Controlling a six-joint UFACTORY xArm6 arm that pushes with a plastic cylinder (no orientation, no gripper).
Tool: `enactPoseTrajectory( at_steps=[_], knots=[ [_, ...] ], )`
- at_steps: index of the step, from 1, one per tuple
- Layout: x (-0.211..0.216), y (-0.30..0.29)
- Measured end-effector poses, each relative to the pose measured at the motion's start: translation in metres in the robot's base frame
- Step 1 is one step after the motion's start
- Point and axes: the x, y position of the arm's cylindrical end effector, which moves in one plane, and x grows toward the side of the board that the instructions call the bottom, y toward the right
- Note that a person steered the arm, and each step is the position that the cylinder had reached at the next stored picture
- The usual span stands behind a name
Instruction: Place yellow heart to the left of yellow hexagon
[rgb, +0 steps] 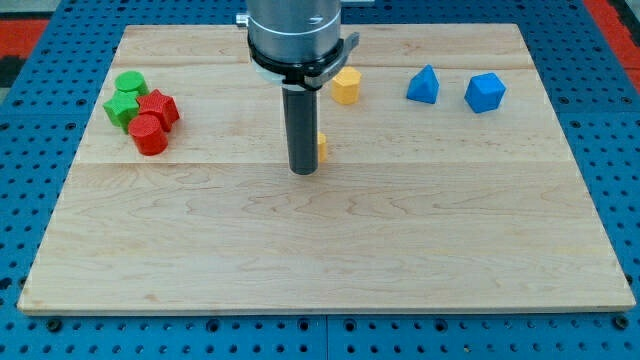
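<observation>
Though mostly hidden behind my tip (303, 170), the yellow heart (322, 148) peeks out rightward; the glossy yellow hexagon (345, 86) sits beyond on the wooden worktop (320, 260).

You are looking at a single arm coming down into the camera view from the view's top, a little left of centre. Its lower housing, a broad grey cylinder (295, 30) ringed by a dark collar, is filling the upper middle of the frame, and everything above it is running out of the picture. Out of that collar a straight dark rod (300, 125) is hanging upright, with no lean that you can make out. My tip (302, 171) is sitting at the rod's very end, low down near the surface; whether it is actually touching is too fine to tell from here.
</observation>
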Motion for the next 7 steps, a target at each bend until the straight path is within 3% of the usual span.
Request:
enactPoseTrajectory(
  at_steps=[2, 4, 7],
  knots=[
    [-0.056, -0.004],
    [-0.066, 0.04],
    [-0.097, -0.036]
  ],
)
